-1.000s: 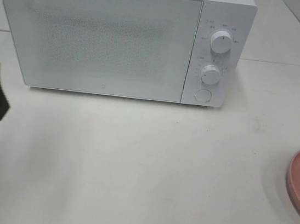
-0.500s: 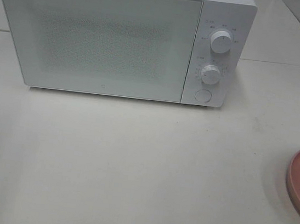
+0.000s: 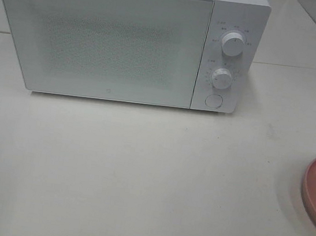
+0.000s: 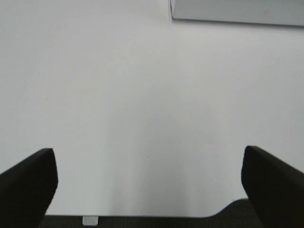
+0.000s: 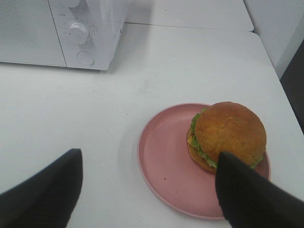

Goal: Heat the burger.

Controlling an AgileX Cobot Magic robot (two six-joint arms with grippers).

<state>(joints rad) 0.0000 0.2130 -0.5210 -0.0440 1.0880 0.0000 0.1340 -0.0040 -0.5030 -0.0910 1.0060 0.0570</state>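
The burger point(image 5: 227, 134) sits on the right half of a pink plate point(image 5: 164, 156) (lettuce showing under the bun), lower right in the right wrist view. The right claw point(image 5: 152, 190) hangs released above the plate, grasping nothing. The left claw point(image 4: 147, 185) is spread, empty, over bare tabletop point(image 3: 138, 179). A closed microwave point(image 3: 110, 36) stands upper left in the high view.
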